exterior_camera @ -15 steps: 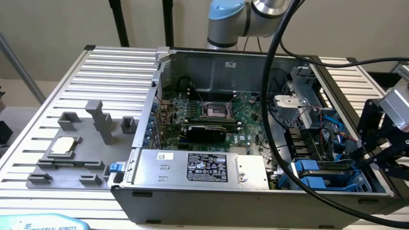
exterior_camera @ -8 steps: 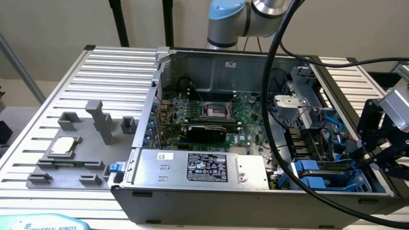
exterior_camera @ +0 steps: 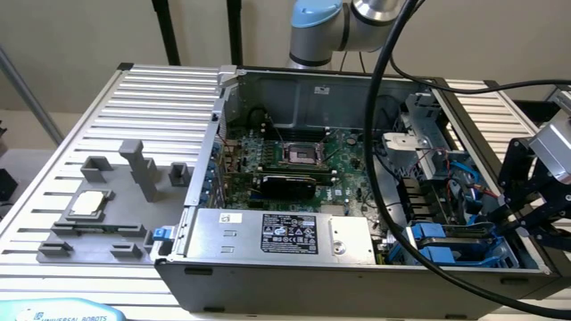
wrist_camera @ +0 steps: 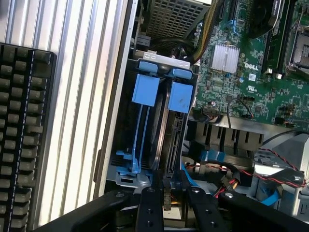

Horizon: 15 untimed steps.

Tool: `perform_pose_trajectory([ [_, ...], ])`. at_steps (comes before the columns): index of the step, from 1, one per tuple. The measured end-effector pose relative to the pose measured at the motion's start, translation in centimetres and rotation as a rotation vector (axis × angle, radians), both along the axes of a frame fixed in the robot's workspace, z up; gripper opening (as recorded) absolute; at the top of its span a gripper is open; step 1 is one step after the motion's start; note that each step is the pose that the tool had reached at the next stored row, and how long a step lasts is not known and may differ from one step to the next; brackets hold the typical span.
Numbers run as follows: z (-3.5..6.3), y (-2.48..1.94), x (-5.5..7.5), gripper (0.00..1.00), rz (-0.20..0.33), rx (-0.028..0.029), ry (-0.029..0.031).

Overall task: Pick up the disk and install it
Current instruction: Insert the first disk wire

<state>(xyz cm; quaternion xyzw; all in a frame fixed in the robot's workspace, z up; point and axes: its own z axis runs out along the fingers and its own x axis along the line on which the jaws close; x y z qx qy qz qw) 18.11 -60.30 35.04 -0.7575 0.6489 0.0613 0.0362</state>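
The open computer case [exterior_camera: 357, 200] takes up most of the ribbed metal table [exterior_camera: 134, 100], with its green circuit board [exterior_camera: 303, 160] in the middle and the grey power supply box [exterior_camera: 277, 234] along the near wall. At the corner on the exterior view's right sits the drive bay [exterior_camera: 455, 247], and the disk [wrist_camera: 169, 140], edged with its blue carrier, stands on edge in a slot there, beside a second blue carrier [wrist_camera: 145, 92]. The arm reaches in from that side, wrist angled down over the bay. The gripper [wrist_camera: 168, 193] is narrowed around the disk's end, seemingly gripping it, though contact is hard to confirm. In my judgement, seating goes best if the disk stays square to the slot rails and is pressed straight in, clear of the loose cables [wrist_camera: 270, 169] nearby.
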Motion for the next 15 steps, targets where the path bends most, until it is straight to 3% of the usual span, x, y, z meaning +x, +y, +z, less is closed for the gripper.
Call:
perform_pose_trajectory([
  [10,0.11,0.0,-0.35,0.26,0.0,-0.0001,0.0],
  [12,0.1,0.0,-0.38,0.17,0.0,0.0,-0.0001],
  [15,0.11,0.0,-0.46,0.16,0.0,0.0,-0.0001],
])
